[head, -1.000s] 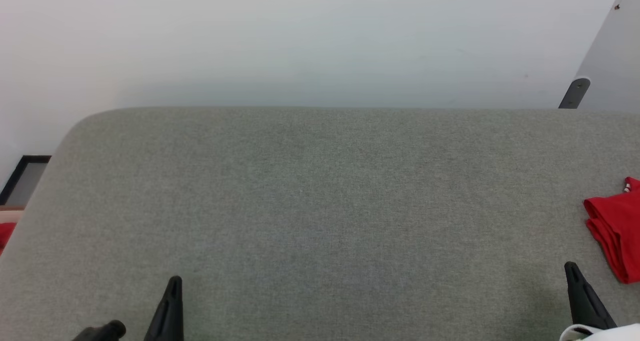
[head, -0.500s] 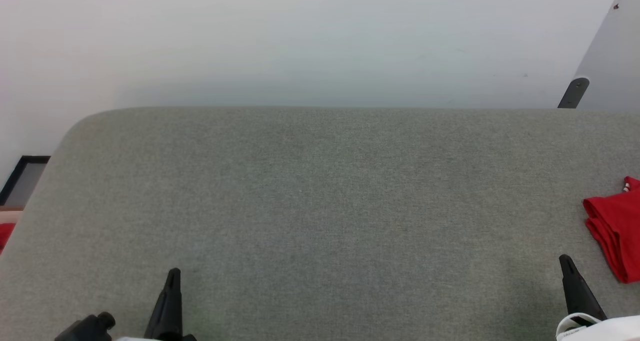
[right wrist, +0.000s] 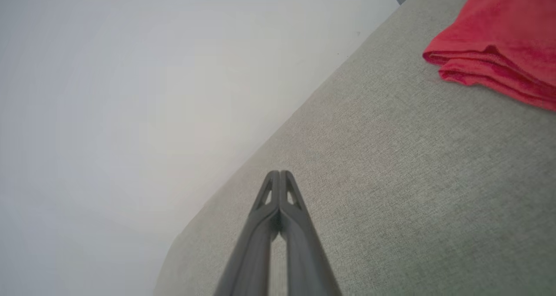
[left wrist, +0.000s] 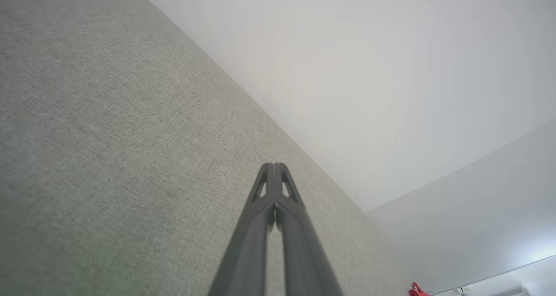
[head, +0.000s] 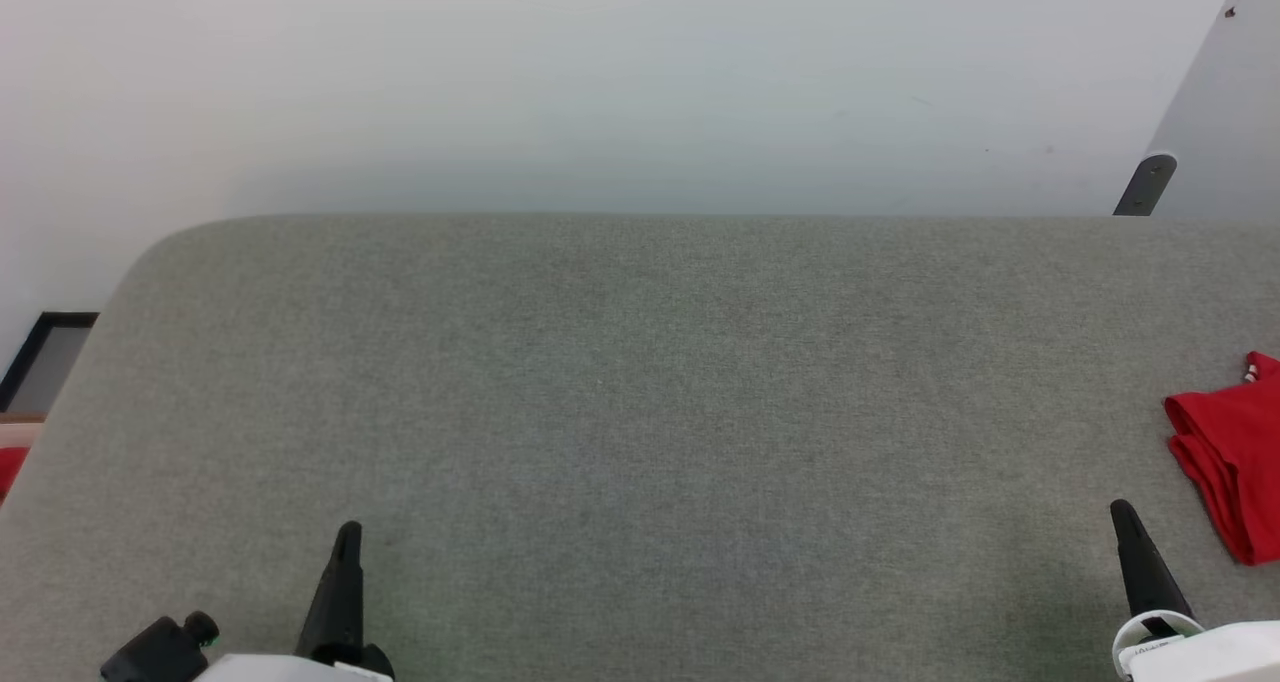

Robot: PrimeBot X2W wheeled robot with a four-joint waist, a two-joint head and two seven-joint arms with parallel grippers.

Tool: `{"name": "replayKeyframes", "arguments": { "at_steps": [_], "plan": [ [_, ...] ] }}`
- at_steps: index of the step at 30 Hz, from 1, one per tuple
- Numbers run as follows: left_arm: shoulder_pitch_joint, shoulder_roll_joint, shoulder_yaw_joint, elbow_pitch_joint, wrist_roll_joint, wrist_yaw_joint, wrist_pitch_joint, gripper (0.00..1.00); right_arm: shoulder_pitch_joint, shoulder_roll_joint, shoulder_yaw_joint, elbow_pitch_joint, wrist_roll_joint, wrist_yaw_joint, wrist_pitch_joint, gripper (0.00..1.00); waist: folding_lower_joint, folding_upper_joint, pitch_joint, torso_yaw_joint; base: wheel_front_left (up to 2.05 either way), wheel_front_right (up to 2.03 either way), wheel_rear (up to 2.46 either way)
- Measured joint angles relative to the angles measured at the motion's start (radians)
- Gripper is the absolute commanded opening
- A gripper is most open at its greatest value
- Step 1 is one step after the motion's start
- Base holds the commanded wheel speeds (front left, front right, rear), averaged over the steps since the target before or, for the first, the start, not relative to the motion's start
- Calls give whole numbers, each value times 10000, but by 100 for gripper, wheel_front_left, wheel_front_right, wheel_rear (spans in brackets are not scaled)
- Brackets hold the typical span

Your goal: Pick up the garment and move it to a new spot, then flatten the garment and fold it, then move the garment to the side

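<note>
head view: folded garment [head: 1230, 452] lies right; left fingers [head: 343, 577], right fingers [head: 1135, 554] closed, empty.

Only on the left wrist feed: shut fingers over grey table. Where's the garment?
Observer: Head view, right side of the table: the garment lies in folded layers, cut off by the frame edge.
Operator: Other arm on it?
Observer: No, the right gripper is shut, empty, short of the garment.
Operator: Anything off the table's left edge?
Observer: A red scrap just beyond it.
</note>
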Motion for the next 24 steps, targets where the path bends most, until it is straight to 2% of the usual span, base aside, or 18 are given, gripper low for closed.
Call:
{"name": "replayKeyframes", "arguments": {
  "at_steps": [24],
  "plan": [
    [-530,-105,138,307,-2604,0,677,0,-500,224,-71,397,2291,-2,355,0,0,0,8,-35,0,0,0]
  ]
}}
